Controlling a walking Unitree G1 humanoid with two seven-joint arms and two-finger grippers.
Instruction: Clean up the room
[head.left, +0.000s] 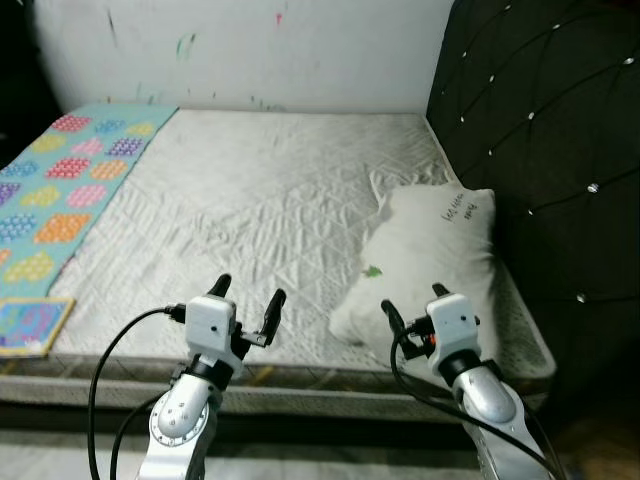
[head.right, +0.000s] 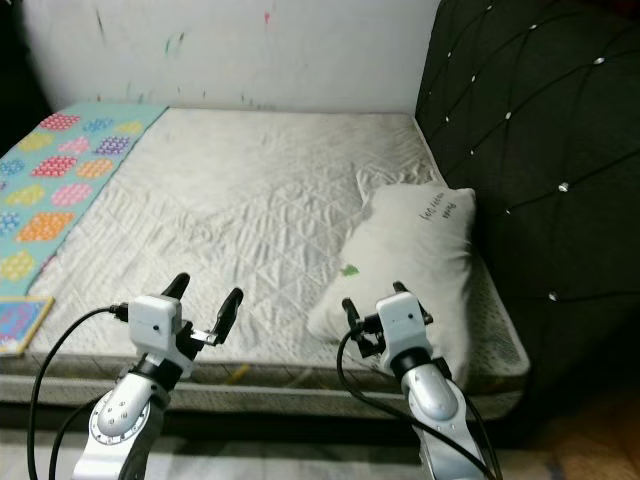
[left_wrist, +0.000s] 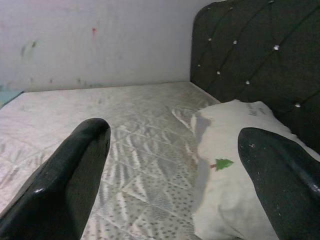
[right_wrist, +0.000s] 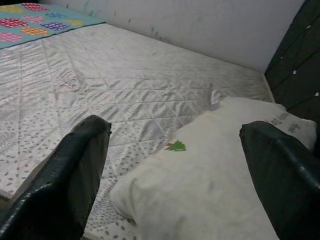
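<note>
A: Quilted pale-grey mattress (head.left: 260, 210) runs up to a black tufted headboard (head.left: 550, 150); the white rectangular fabric pillow with a small green tree print (head.left: 430, 260) lies askew beside it.

B: Grippers?

A: Left gripper (head.left: 248, 298) spread wide, empty, above the near mattress edge. Right gripper (head.left: 413, 304) also parted, empty, just short of the pillow's near corner.

B: Handling?

A: You should expect it light, soft and floppy. Pinch a corner or side seam deeply. Containers: none seen.
</note>
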